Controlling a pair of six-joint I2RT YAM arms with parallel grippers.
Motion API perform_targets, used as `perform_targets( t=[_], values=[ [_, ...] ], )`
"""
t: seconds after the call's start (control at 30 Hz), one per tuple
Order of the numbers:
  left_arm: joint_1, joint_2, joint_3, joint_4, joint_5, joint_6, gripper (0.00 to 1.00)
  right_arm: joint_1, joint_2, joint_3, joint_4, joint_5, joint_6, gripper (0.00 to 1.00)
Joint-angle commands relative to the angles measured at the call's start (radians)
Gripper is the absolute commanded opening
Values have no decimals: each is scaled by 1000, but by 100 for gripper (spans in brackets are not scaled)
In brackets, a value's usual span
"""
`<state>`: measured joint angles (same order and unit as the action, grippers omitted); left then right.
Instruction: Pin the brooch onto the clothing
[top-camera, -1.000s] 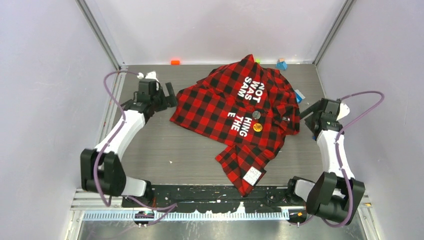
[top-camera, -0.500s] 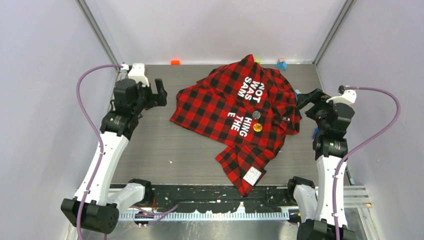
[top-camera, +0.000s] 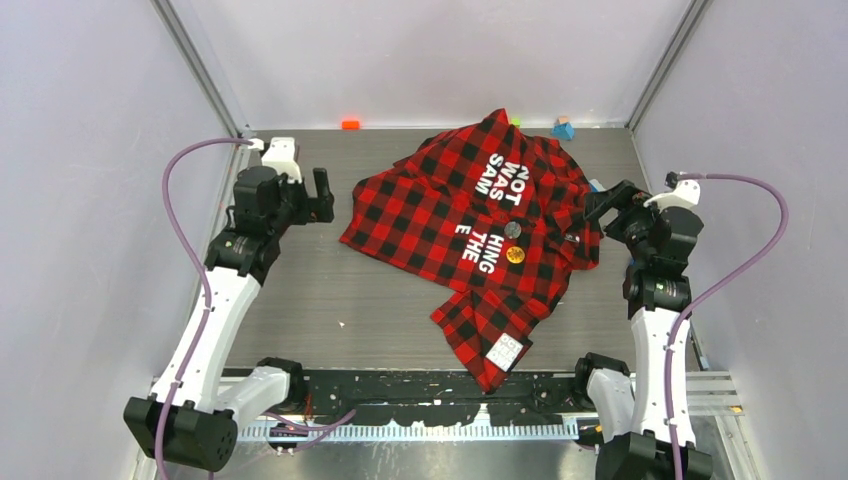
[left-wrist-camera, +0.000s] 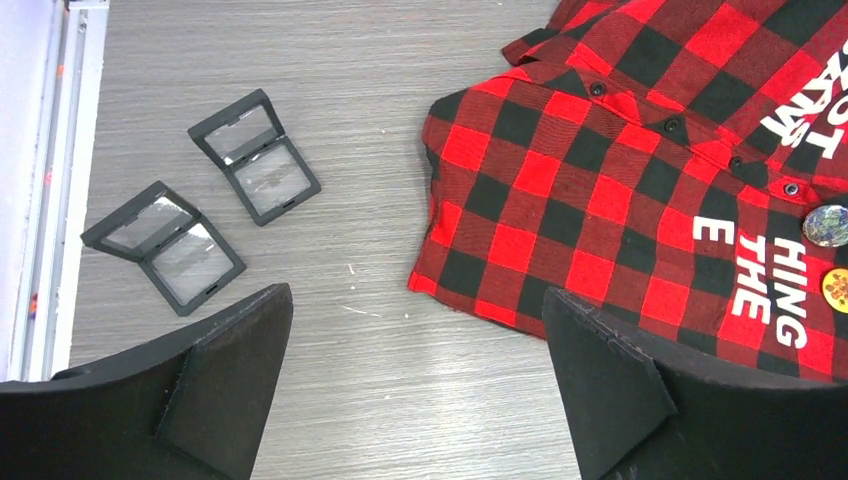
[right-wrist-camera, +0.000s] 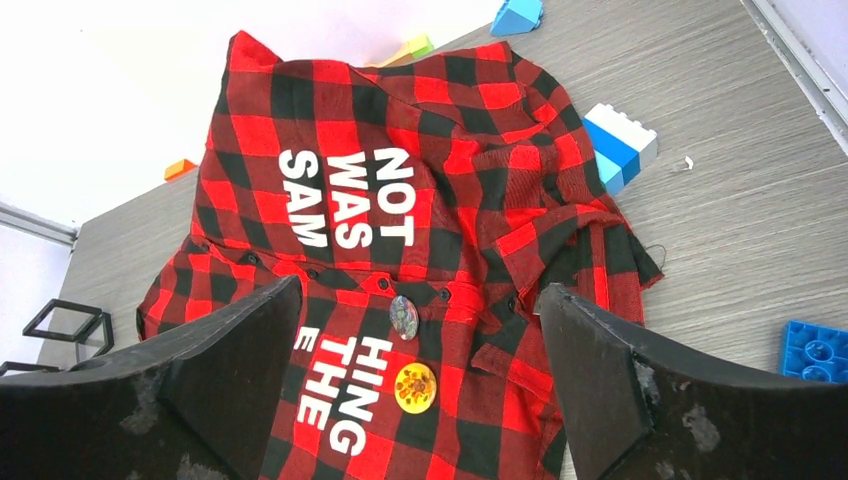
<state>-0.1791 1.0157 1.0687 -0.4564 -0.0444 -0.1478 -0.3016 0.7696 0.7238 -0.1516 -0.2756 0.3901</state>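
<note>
The flannel shirt (top-camera: 440, 215) is laid crumpled across the middle of the bench (top-camera: 300, 300). A grey brooch (top-camera: 513, 230) and a yellow brooch (top-camera: 516, 254) are seen on its front, just beside the lettering. The left gripper (left-wrist-camera: 416, 293) and the right gripper (right-wrist-camera: 420, 290) are both held spread wide and empty, clear of the cloth. If either brooch is merely resting there, it could be shaken off by any tug at the folds. The pin backs are hidden, so fastening cannot be confirmed, and the lettering is broken up by creases.

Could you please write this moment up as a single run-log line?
shirt: spread on table | grey brooch, yellow brooch: on shirt | left gripper: open, empty | right gripper: open, empty
</note>
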Motion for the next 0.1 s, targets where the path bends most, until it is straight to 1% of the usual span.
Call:
perform_targets(
  t=[0.0,0.07],
  values=[
    [4,-24,4,51,-17,17,100,4,-7,10,52,-4,-15,94],
    [4,-25,-2,55,-17,20,100,4,-7,11,53,10,-8,95]
  ],
)
